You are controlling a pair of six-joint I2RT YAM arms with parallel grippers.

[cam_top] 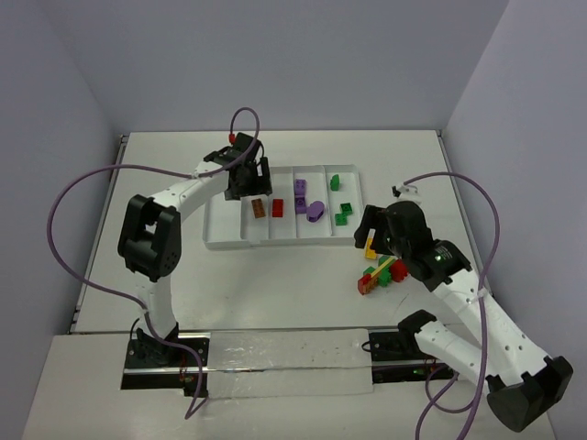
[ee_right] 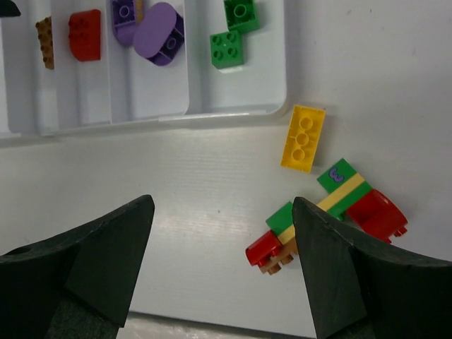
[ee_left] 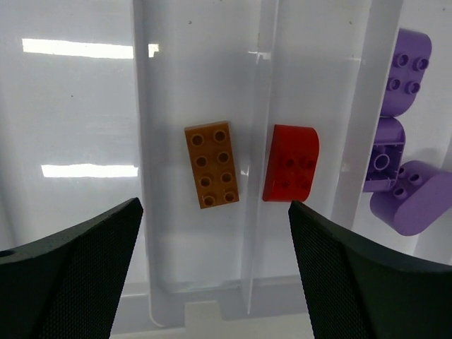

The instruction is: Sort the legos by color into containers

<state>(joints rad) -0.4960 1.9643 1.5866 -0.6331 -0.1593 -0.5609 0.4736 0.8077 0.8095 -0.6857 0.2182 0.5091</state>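
Note:
The white divided tray point(cam_top: 220, 240) holds an orange-brown brick point(cam_top: 259, 209), a red brick point(cam_top: 278, 208), purple bricks point(cam_top: 308, 202) and green bricks point(cam_top: 340, 199), each colour in its own compartment. My left gripper point(cam_top: 248, 188) hovers open and empty over the tray; below it lie the orange-brown brick point(ee_left: 212, 164) and the red brick point(ee_left: 291, 163). My right gripper point(cam_top: 374, 236) is open and empty above the table. Near it lie a yellow brick point(ee_right: 304, 138) and a stuck-together cluster of green, yellow, red and orange-brown bricks point(ee_right: 326, 213).
The tray's leftmost compartment point(ee_left: 70, 141) holds no brick. Purple cables loop from both arms. Grey walls close off the table at the back and sides.

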